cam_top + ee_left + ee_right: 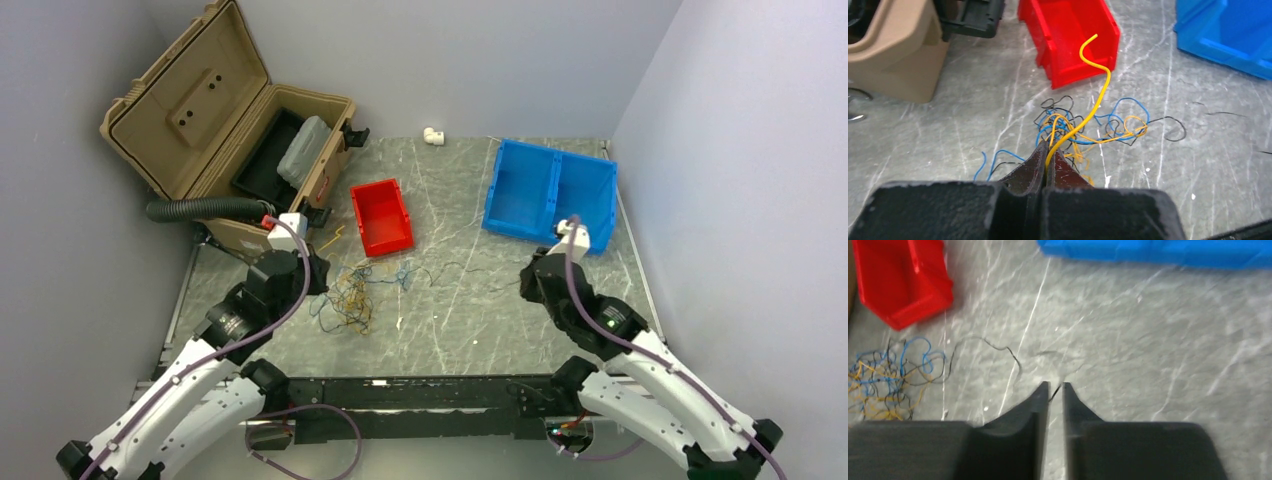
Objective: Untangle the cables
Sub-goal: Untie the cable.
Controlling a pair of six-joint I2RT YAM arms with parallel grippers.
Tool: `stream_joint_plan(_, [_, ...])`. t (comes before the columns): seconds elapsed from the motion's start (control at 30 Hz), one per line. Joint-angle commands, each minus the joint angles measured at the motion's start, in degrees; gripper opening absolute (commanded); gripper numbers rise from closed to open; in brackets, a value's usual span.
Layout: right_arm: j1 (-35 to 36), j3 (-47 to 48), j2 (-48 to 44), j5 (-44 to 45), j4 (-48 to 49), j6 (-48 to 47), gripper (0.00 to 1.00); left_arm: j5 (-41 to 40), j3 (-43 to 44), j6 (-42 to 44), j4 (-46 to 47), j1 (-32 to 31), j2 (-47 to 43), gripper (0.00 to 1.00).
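Left jaws clenched on yellow cable (1091,111), long axis running from me toward red bin (381,217), tip hooked. Tangle (350,295) sits left-centre of counter (480,320), just before bin. Right jaws slightly open around dark strand (1018,365), stretched left-right. If I pull apart, knot could cinch or strand slip out.

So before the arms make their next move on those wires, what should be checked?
1. Left jaws' grip on the yellow wire: ok, clamped shut on it.
2. Right jaws' grip on the dark strand: not ok; it only sits between the nearly closed tips.
3. Yellow wire free of the tangle: not ok; its lower part runs through it.
4. Red bin and blue bin away from the tangle: ok.
5. Left arm and right arm apart: ok; the tangle lies between them.
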Motion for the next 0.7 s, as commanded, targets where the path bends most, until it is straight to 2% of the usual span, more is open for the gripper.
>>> stream_joint_plan(0.0, [0.1, -3.8, 4.0, -11.8, 5.6, -6.1, 0.31, 6.7, -0.7, 3.5, 6.2, 0.2, 0.9, 0.00])
stream_joint_plan(0.07, [0.1, -5.1, 5.8, -15.1, 8.2, -7.9, 0.52, 8.4, -1.8, 3.8, 7.8, 0.2, 1.1, 0.00])
stream_joint_plan(0.1, [0.1, -5.4, 6.8, -17.3, 10.0, -9.5, 0.59, 9.2, -2.2, 3.9, 8.4, 0.2, 1.1, 0.00])
stream_joint_plan(0.2, [0.1, -5.1, 11.2, -25.3, 16.2, -13.6, 0.68, 10.1, -2.9, 4.1, 9.4, 0.1, 1.2, 0.00])
stream_joint_plan(0.3, [0.1, -4.4, 16.4, -35.0, 24.3, -18.1, 0.71, 10.1, -2.8, 4.7, 9.3, 0.1, 1.0, 0.00])
stream_joint_plan(0.37, [0.1, -3.8, 20.3, -38.1, 28.8, -19.8, 0.72, 9.9, -2.8, 4.9, 9.1, 0.2, 0.8, 0.00])
stream_joint_plan(0.47, [0.1, -1.5, 26.9, -39.9, 33.5, -22.1, 0.74, 9.6, -3.0, 5.0, 8.6, 0.1, 0.1, 0.00])
stream_joint_plan(0.67, [0.1, 5.7, 37.4, -39.2, 36.0, -21.5, 0.74, 9.3, -3.4, 5.2, 8.1, 0.2, -1.0, 0.00])
